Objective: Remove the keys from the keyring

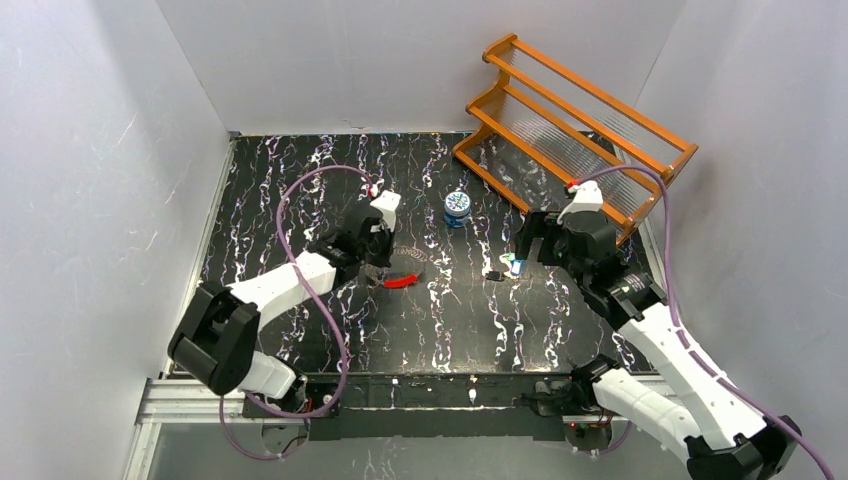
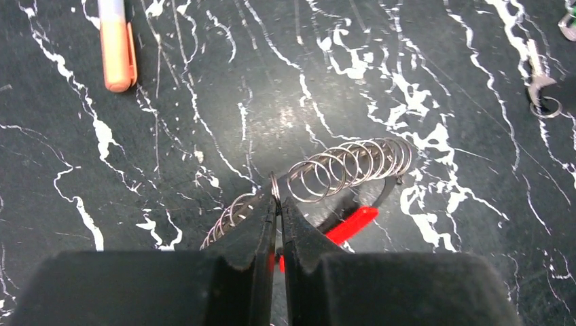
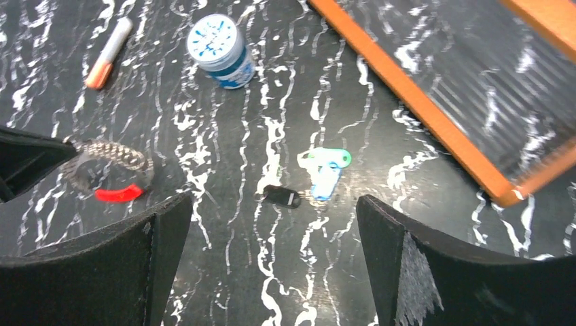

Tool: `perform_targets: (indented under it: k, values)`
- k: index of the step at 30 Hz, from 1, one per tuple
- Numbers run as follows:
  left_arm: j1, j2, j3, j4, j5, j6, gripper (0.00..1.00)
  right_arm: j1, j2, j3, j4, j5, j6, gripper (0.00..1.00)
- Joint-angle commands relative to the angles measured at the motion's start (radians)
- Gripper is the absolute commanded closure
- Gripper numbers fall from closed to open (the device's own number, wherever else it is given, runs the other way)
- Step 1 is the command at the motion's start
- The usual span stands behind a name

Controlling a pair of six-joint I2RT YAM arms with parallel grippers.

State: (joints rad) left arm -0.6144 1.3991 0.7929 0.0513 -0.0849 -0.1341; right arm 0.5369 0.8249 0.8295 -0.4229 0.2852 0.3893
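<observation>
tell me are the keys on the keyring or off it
Off: the keys lie loose, well apart from the keyring, which the left gripper pinches.

My left arm (image 1: 285, 283) and right arm (image 1: 668, 345) wore white shells with black joints, a purple cable (image 1: 330, 168) looping off each; above the table (image 1: 450, 330), my fingers (image 3: 102, 272) were matte black wedges.

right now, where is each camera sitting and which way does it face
top external: above and behind, looking down at black marbled table; both arms, left tool, right tool.
left wrist: looks down past its shut fingers at silvery coiled wire keyring with red section.
right wrist: looks down between open fingers at small keys, round blue tin.
shared: both wrist views show keyring, orange marker.
</observation>
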Motion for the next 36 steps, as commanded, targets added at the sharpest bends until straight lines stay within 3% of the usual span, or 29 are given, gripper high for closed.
perform_targets:
  k: [1,6,10,16,19,28,36]
  values:
    - [0.071,0.037,0.047,-0.022,0.081,-0.048,0.9,-0.003,-0.056,0.044,-0.078,0.173,-0.001,0.01]
    - [0.09,0.021,0.045,-0.027,0.079,-0.041,0.68,-0.002,-0.185,0.024,-0.063,0.282,0.036,0.01]
    - [0.09,-0.055,0.036,-0.043,0.058,-0.027,0.54,-0.002,-0.329,-0.019,-0.035,0.221,-0.028,0.01]
    - [0.09,-0.287,0.026,-0.149,-0.001,-0.002,0.23,-0.002,-0.487,-0.034,-0.036,0.247,-0.05,0.01]
    - [0.091,-0.448,0.009,-0.2,-0.025,-0.004,0.02,-0.002,-0.54,-0.036,-0.055,0.264,-0.053,0.01]
    - [0.09,-0.959,-0.079,-0.259,-0.132,-0.052,0.02,-0.001,-0.809,-0.12,0.026,0.156,-0.156,0.01]
    - [0.09,-1.236,-0.155,-0.298,-0.19,0.019,0.02,-0.001,-0.794,-0.089,-0.071,0.201,-0.109,0.01]
